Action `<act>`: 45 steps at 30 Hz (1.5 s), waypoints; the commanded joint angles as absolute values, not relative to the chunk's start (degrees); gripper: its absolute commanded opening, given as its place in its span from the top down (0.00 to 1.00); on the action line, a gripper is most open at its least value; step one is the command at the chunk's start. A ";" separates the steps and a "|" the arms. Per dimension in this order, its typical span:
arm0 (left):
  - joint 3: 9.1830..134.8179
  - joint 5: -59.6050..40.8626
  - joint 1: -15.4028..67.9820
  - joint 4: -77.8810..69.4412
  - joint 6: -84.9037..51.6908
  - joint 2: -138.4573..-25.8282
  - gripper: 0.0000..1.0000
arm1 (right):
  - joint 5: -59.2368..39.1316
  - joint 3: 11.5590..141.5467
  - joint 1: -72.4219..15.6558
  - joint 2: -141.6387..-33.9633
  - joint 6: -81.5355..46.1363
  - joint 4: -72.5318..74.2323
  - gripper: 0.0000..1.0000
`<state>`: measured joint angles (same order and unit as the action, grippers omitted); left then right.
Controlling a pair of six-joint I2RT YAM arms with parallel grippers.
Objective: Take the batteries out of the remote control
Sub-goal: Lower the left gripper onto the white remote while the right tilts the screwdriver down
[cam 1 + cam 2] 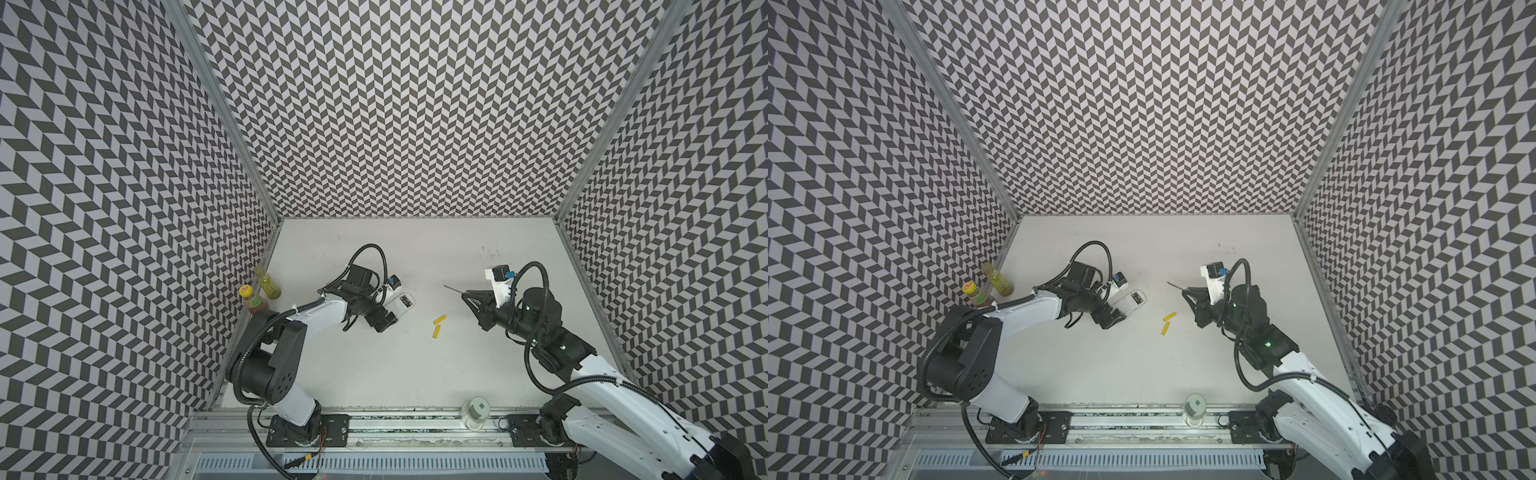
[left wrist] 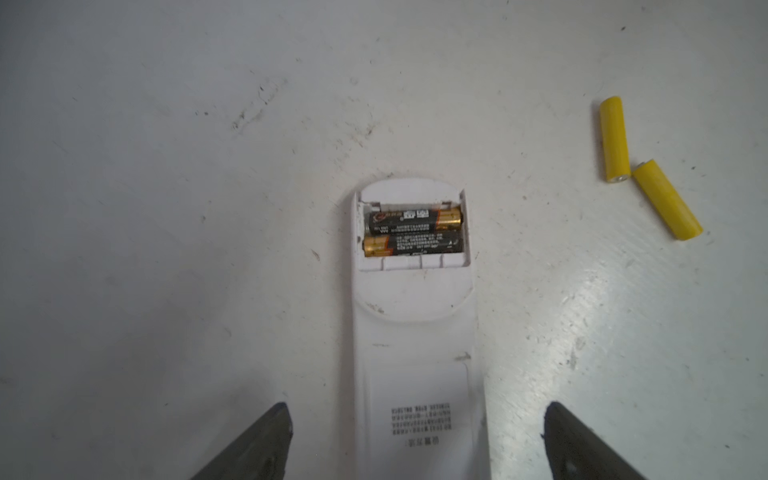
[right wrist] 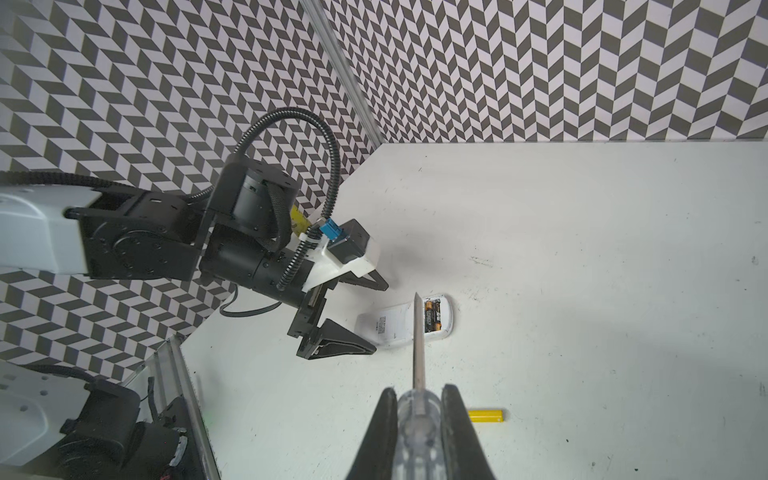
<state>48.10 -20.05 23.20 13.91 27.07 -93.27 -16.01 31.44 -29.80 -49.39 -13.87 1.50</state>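
Well behind the left claw, against the side wall, stand two bottles. The left arm rises from its base at the front edge of the table and folds at the elbow. Its white forearm runs low toward the middle, with the wrist bent so that the claw points out over the table.

The left claw is spread wide and holds nothing. The near end of the white remote lies back-up between its two fingers, touching neither. Ahead of the claw, at the remote's far end, the compartment is uncovered. Two black batteries with gold ends sit in it side by side, lying across the remote.

Between the two claws, two yellow batteries lie loose on the table, their near ends just beside each other.

The right arm reaches in from its base at the front right corner, forearm slanting up and inward. The right claw faces the left claw. It is pinching the clear handle of a screwdriver, whose thin shaft sticks straight out ahead of the fingers toward the remote. In both top views the tip is apart from the remote.
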 commanded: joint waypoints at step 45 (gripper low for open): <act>32.94 -28.48 32.26 21.80 38.82 -74.81 0.64 | -22.06 34.95 -32.31 -50.21 10.89 -1.51 1.00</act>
<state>33.52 -25.80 31.92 21.34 37.69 -76.27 -20.62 34.13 -31.40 -50.46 5.06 -2.17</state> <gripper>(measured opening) 0.511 0.156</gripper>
